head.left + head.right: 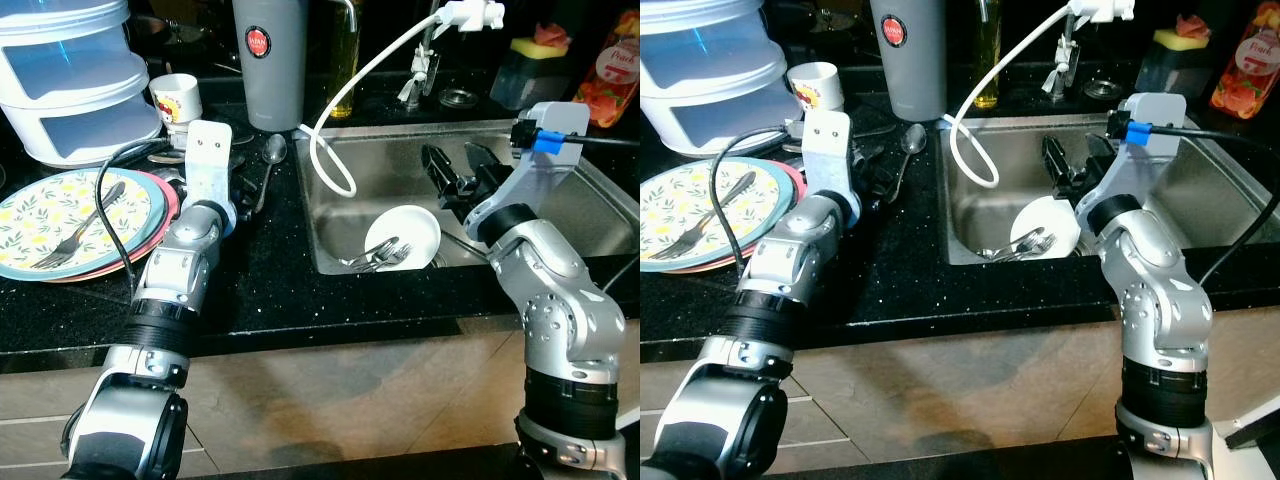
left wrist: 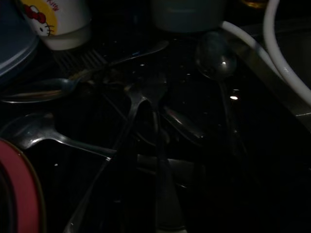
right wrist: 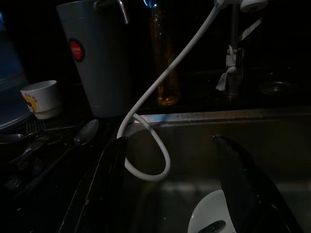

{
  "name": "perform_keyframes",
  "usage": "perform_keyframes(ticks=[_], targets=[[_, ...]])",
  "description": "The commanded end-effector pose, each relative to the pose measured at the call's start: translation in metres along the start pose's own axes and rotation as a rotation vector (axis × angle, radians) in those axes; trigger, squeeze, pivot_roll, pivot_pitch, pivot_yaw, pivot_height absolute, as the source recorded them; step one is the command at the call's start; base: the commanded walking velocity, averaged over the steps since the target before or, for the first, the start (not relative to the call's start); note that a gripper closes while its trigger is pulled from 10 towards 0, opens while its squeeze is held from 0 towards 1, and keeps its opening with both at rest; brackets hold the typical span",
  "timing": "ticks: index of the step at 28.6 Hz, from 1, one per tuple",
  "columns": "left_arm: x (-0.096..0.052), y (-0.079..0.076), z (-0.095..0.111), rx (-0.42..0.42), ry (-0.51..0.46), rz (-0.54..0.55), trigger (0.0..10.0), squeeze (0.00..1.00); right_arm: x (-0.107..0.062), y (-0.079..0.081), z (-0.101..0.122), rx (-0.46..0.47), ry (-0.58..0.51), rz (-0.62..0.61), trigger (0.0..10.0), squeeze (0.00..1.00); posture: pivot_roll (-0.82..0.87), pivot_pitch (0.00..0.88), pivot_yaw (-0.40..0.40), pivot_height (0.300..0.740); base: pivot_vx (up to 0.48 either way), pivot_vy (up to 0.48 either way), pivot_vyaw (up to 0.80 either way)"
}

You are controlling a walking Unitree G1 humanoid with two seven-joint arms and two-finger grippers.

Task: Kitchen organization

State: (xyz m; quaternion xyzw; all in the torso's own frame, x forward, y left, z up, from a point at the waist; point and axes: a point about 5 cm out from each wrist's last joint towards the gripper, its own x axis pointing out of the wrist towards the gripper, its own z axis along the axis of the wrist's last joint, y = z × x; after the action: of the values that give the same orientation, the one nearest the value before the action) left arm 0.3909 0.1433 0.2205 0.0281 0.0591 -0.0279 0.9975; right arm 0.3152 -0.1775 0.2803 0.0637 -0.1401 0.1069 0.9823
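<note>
My right gripper (image 1: 448, 152) hangs open over the steel sink (image 1: 345, 225), with nothing between its fingers (image 3: 109, 179). Below it a white bowl (image 1: 405, 235) lies in the sink with several forks (image 1: 380, 257) at its rim. My left gripper (image 1: 243, 188) reaches low over a dark pile of spoons and forks (image 2: 146, 121) on the black counter, beside a lone spoon (image 1: 272, 155). A fork (image 1: 80, 235) rests on the stacked floral plates (image 1: 40, 205) at the left.
A white spray hose (image 1: 340, 100) loops from the tap into the sink's left side. A cartoon cup (image 1: 177, 97), grey jug (image 1: 268, 60), oil bottle (image 1: 343, 60) and stacked plastic tubs (image 1: 75, 80) line the back. A sponge (image 1: 540, 40) sits behind the sink.
</note>
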Motion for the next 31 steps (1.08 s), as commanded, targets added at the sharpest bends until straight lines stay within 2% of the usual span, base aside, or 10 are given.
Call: perform_keyframes(ticks=[1,9,11,12,19,26,27,28,29,31], targets=[[0.003,0.003,-0.004,-0.049,0.054,0.004,10.0,0.0,-0.001,0.002,0.003,0.001,-0.021,0.001,10.0,0.0,-0.01,0.041,0.026,0.74,0.0,0.0,0.0],[0.009,0.004,-0.027,-0.254,0.232,-0.022,10.0,0.0,-0.001,0.003,0.003,0.006,-0.025,0.0,10.0,0.0,-0.02,0.05,0.034,0.74,0.0,0.0,0.0],[0.007,0.003,-0.036,-0.279,0.27,-0.019,8.8,0.0,-0.001,0.002,0.003,0.006,-0.025,-0.005,10.0,0.0,-0.02,0.05,0.034,0.74,0.0,0.0,0.0],[0.006,0.005,-0.042,-0.266,0.29,0.012,0.0,0.0,-0.002,0.001,0.003,0.006,-0.024,-0.009,10.0,0.0,-0.02,0.052,0.031,0.74,0.0,0.0,0.0],[0.007,0.014,-0.042,-0.076,0.261,0.101,0.0,0.0,-0.001,0.001,0.003,0.012,-0.024,-0.008,10.0,0.0,-0.01,0.052,0.023,0.74,0.0,0.0,0.0],[0.005,0.02,-0.033,-0.028,0.185,0.15,0.0,0.0,0.0,0.002,0.003,0.016,-0.024,-0.005,10.0,0.0,-0.01,0.052,0.023,0.74,0.0,0.0,0.0],[0.005,0.02,-0.028,-0.023,0.148,0.15,2.7,0.0,0.0,0.002,0.003,0.016,-0.024,-0.006,10.0,0.0,-0.01,0.052,0.023,0.74,0.0,0.0,0.0],[0.005,0.019,-0.02,-0.016,0.093,0.147,2.7,0.0,0.0,0.002,0.003,0.017,-0.025,-0.006,10.0,0.0,-0.01,0.052,0.022,0.74,0.0,0.0,0.0],[0.004,0.018,-0.011,0.001,0.022,0.134,10.0,0.0,0.0,0.002,0.003,0.017,-0.025,-0.006,10.0,0.0,-0.01,0.052,0.022,0.74,0.0,0.0,0.0],[0.002,0.016,0.001,0.013,-0.06,0.118,10.0,0.0,0.0,0.002,0.003,0.017,-0.025,-0.007,10.0,0.0,-0.01,0.052,0.022,0.74,0.0,0.0,0.0]])
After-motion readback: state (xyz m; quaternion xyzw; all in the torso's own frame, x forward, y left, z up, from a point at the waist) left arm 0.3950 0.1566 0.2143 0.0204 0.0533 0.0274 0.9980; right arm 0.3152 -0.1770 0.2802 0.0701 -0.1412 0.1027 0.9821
